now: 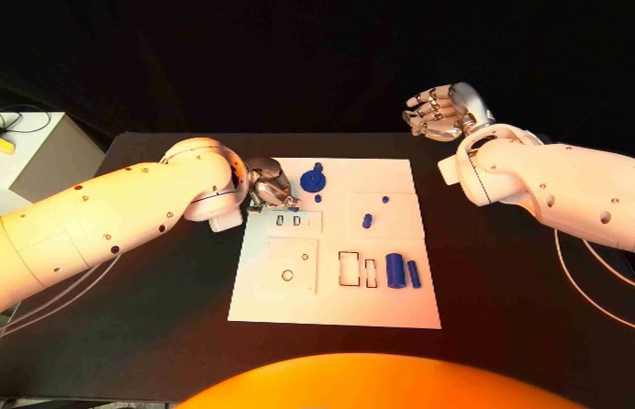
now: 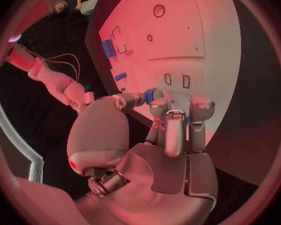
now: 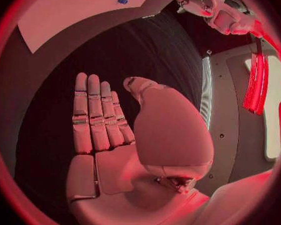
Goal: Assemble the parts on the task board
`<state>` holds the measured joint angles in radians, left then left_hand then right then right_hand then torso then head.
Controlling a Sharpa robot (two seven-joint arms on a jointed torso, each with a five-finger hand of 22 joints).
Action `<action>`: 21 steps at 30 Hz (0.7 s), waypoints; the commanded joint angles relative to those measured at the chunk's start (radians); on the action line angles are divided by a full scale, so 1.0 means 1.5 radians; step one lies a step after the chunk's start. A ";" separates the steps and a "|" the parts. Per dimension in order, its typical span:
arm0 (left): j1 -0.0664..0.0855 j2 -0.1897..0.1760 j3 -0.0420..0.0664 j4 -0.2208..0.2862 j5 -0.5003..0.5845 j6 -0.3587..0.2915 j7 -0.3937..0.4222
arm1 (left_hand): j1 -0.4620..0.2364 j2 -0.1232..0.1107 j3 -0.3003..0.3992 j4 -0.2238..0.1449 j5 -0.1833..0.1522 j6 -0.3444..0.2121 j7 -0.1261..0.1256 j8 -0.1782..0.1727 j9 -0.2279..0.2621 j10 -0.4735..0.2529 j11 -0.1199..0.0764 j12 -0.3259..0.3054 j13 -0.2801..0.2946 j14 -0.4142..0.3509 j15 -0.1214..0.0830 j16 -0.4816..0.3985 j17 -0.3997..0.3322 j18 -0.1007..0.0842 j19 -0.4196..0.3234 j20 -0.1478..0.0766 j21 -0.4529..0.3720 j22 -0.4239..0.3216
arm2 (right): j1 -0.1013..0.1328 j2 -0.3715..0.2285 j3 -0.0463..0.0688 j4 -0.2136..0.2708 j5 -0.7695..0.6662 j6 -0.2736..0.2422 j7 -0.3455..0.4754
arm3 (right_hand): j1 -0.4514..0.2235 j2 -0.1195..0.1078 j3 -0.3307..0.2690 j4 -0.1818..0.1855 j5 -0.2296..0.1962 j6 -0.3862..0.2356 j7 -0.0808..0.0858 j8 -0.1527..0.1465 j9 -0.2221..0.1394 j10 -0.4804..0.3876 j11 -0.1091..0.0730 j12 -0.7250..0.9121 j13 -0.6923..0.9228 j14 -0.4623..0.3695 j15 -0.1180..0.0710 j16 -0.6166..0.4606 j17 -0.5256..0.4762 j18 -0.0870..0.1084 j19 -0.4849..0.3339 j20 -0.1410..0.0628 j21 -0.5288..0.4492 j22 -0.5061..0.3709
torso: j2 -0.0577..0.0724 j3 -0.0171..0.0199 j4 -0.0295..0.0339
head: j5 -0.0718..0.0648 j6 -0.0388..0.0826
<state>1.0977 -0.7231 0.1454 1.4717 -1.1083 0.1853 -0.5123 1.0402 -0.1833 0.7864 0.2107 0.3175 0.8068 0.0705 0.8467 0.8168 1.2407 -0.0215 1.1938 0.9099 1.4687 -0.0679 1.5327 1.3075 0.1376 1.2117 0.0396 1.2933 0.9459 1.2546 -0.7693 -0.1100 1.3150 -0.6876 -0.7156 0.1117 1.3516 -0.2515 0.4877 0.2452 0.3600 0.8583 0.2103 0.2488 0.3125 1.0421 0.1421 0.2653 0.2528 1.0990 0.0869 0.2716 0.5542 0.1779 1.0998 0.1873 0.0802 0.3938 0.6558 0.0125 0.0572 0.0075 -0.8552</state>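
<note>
Head view: left hand (image 1: 269,187) low over the far-left corner of the flat white task board (image 1: 298,299), fingers curled; cannot tell whether they pinch anything.
Nearest part: round blue knob-like piece (image 1: 312,179), just beside the fingers, toward board centre.
Other parts: blue cylinder (image 1: 395,266) and slimmer blue bar (image 1: 413,274), long axes running near-to-far, near right side, well apart from both hands.
Right hand (image 1: 440,112): raised off the board, fingers loosely bent, holding nothing.
Obstruction: none judged.
</note>
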 commanded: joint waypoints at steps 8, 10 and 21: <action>-0.002 0.011 -0.001 -0.004 -0.056 -0.029 0.004 | -0.008 0.001 0.150 -0.150 0.005 0.018 -0.013 0.003 0.002 0.009 0.000 0.004 0.003 0.051 -0.006 0.003 0.121 -0.009 0.007 -0.001 0.005 0.005 | 0.007 0.035 0.000 -0.063 0.106 0.070 0.135 | -0.012 0.008 0.013 -0.039 -0.006 -0.004 0.016 -0.036 -0.011 -0.006 0.020 -0.066 -0.103 -0.046 0.027 -0.093 -0.087 0.003 -0.062 0.032 -0.012 -0.105 | -0.001 -0.0013 0.0010 | -0.007 -0.012; -0.002 0.014 -0.002 -0.006 -0.057 -0.030 0.003 | -0.008 0.000 0.151 -0.150 0.005 0.018 -0.013 0.004 0.002 0.008 0.000 0.004 0.002 0.051 -0.006 0.003 0.121 -0.009 0.007 -0.002 0.005 0.005 | 0.008 0.042 0.000 -0.074 0.109 0.077 0.145 | -0.015 0.011 0.013 -0.045 -0.006 -0.003 0.016 -0.041 -0.013 -0.008 0.022 -0.078 -0.118 -0.053 0.032 -0.107 -0.104 0.003 -0.077 0.037 -0.012 -0.123 | 0.000 -0.0018 0.0003 | -0.007 -0.012; -0.003 0.030 -0.008 -0.018 -0.074 -0.026 0.001 | -0.009 0.001 0.153 -0.151 0.007 0.019 -0.013 0.004 0.002 0.008 -0.001 0.002 0.000 0.051 -0.007 0.003 0.121 -0.009 0.008 -0.002 0.005 0.005 | 0.013 0.088 0.000 -0.138 0.113 0.097 0.170 | -0.025 0.020 0.008 -0.062 -0.008 -0.007 0.024 -0.059 -0.022 -0.012 0.032 -0.128 -0.127 -0.057 0.042 -0.133 -0.143 0.003 -0.111 0.048 -0.013 -0.171 | 0.000 -0.0027 0.0010 | -0.012 -0.012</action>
<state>1.0934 -0.6816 0.1348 1.4457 -1.1967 0.1476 -0.5138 1.0258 -0.1899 0.7865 0.2106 0.3217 0.8158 0.0618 0.8478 0.8183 1.2460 -0.0195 1.1936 0.9106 1.4651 -0.0714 1.5327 1.3074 0.1377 1.2152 0.0360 1.2971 0.9537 1.2739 -0.6425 -0.1100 1.1180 -0.5305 -0.6081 0.3162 1.3237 -0.2236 0.4992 0.1580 0.3520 0.8550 0.2207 0.1659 0.2811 1.0266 0.1819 0.0771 0.0632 1.0141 0.1443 0.0756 0.3415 0.1779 0.9388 0.2594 0.0657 0.1401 0.6555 0.0083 0.0580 -0.0085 -0.8726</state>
